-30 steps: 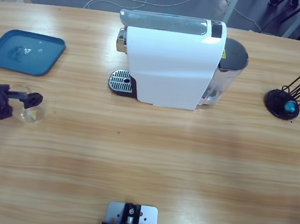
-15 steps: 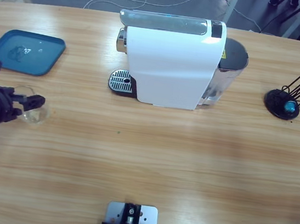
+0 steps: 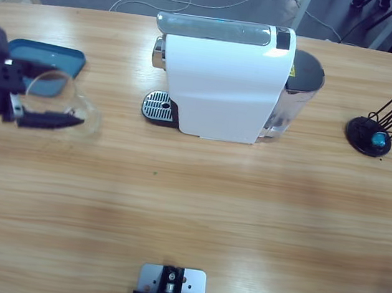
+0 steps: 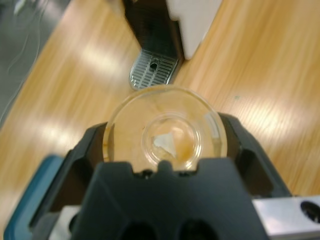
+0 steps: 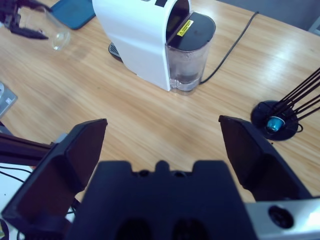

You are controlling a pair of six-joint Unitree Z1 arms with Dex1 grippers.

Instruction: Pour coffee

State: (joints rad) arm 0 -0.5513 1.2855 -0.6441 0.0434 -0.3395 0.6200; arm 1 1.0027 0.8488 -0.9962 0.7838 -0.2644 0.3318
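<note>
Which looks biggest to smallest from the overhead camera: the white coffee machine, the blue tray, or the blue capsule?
1. White coffee machine
2. Blue tray, partly hidden behind the left gripper and its glass
3. Blue capsule

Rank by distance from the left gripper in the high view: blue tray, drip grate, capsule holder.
From the left gripper, holding the glass:
1. Blue tray, just behind it at the table's left end.
2. Drip grate, mid-table at the coffee machine's foot.
3. Capsule holder, far right end.

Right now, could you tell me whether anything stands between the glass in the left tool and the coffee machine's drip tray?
Nothing visible does. The left tool holds the glass above bare table, and only open wood lies between it and the drip tray. The blue tray sits behind.
</note>
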